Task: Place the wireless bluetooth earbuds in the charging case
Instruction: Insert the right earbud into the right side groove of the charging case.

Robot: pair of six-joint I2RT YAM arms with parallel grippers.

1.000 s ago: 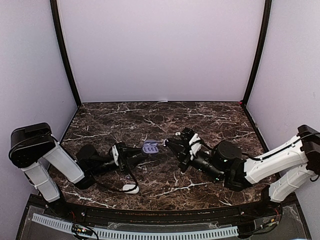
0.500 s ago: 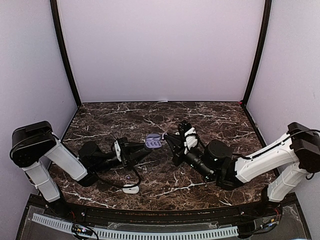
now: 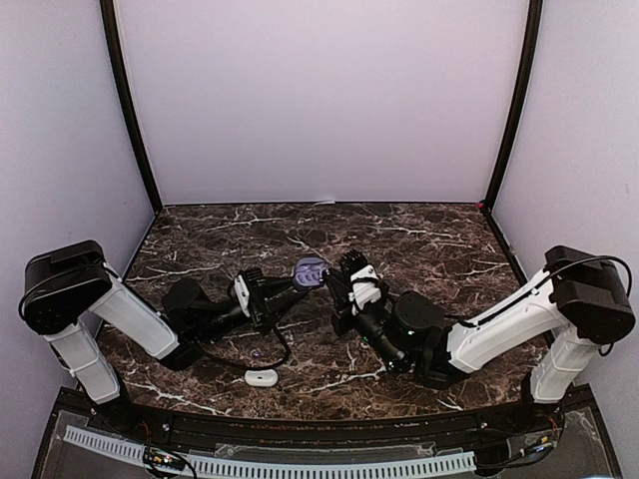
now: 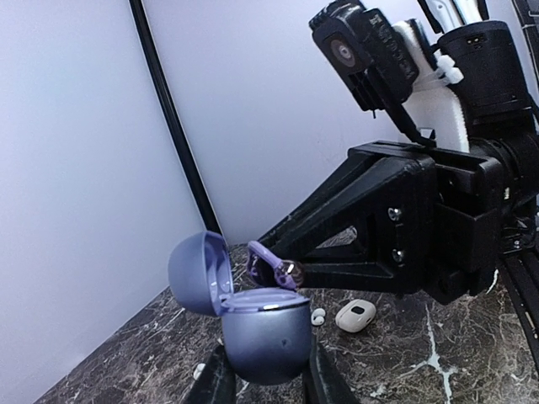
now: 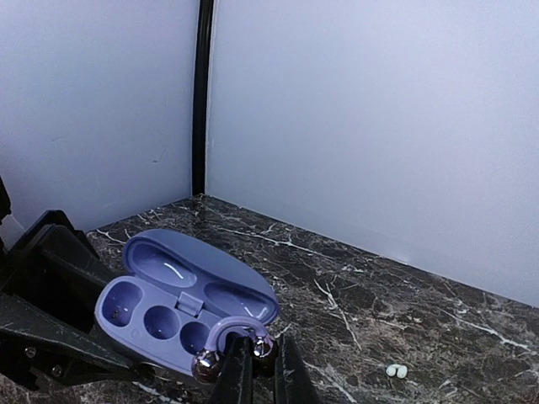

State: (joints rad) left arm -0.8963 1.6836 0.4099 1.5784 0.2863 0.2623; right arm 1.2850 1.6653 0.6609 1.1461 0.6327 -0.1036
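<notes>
My left gripper point(image 3: 297, 280) point(image 4: 268, 360) is shut on a lavender charging case point(image 3: 310, 269) point(image 4: 265, 330), held upright off the table with its lid open to the back. My right gripper point(image 3: 328, 280) point(image 5: 255, 355) is shut on a purple clip-shaped earbud point(image 5: 229, 331) point(image 4: 274, 268) with shiny ends. The earbud hangs just over the case's open wells point(image 5: 160, 320), at their near right edge. I cannot tell whether it touches the case. A small white earbud point(image 4: 317, 316) point(image 5: 394, 370) lies on the marble.
A white closed case point(image 3: 262, 377) point(image 4: 355, 314) lies on the table near the front, in front of my left arm. The dark marble table point(image 3: 419, 239) is walled by pale panels with black corner posts point(image 3: 130, 110). Both arms meet at the table's middle.
My left gripper has carried the case a little farther back and to the right. The right arm has swung in leftward, bringing the purple earbud over the open case.
</notes>
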